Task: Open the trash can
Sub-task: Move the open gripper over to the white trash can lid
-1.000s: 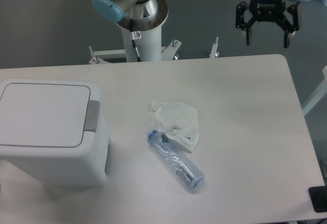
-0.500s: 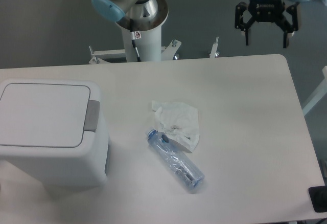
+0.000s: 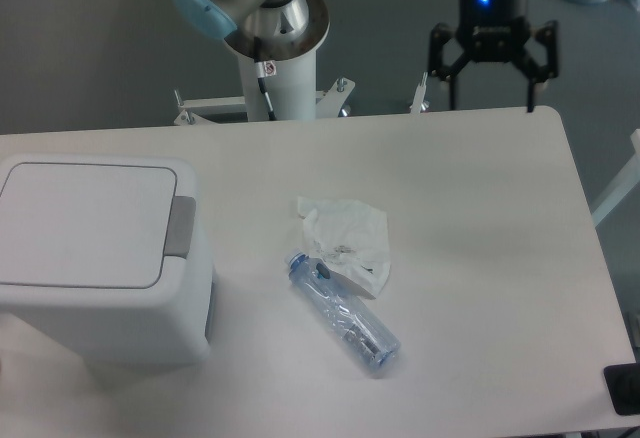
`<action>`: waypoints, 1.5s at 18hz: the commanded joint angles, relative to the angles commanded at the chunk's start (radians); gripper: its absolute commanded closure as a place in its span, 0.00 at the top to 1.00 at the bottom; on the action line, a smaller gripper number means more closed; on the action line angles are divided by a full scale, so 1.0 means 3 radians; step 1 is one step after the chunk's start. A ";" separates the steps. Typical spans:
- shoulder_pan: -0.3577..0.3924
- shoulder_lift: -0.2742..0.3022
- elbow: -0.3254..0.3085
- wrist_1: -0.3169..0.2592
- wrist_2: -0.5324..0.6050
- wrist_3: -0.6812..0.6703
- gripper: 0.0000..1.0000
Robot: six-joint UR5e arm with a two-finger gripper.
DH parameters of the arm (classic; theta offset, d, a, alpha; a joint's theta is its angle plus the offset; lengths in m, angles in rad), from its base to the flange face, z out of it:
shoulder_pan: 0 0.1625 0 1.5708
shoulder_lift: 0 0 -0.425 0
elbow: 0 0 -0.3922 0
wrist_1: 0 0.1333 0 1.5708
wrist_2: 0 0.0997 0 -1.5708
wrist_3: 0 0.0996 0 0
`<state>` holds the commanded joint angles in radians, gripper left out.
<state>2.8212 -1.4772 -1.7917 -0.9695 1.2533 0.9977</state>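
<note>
The trash can (image 3: pixel 95 258) is a large boxy white bin at the left edge of the table. Its flat white lid (image 3: pixel 85 223) lies shut, with a grey push tab (image 3: pixel 181 227) on its right side. My gripper (image 3: pixel 490 88) hangs open and empty above the table's far edge, right of centre, far from the trash can. Its two black fingers (image 3: pixel 437 63) point down and are spread wide apart.
A crumpled white tissue (image 3: pixel 348 240) and a clear plastic bottle (image 3: pixel 343 312) lie on the white table (image 3: pixel 480 258) in the middle. The arm's base column (image 3: pixel 275 48) stands behind the far edge. A dark object (image 3: pixel 623 388) sits at the lower right corner.
My gripper has moved left, from beyond the table's far right corner to over the far edge. It stays open. Nothing on the table has moved.
</note>
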 joint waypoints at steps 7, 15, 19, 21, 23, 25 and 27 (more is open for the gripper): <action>-0.0511 -0.0020 0.0031 0.0056 -0.0010 -0.1116 1.00; -0.0966 -0.0087 0.0071 0.0332 -0.0015 -0.1848 1.00; -0.1273 -0.0265 0.0158 0.0337 -0.0015 -0.1981 1.00; -0.1381 -0.0368 0.0240 0.0337 -0.0010 -0.2006 1.00; -0.1478 -0.0439 0.0322 0.0337 -0.0010 -0.2139 1.00; -0.1550 -0.0506 0.0414 0.0337 -0.0010 -0.2241 1.00; -0.1621 -0.0582 0.0501 0.0337 -0.0010 -0.2348 1.00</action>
<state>2.3348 -1.6520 -1.6415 -0.8682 1.2502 0.2932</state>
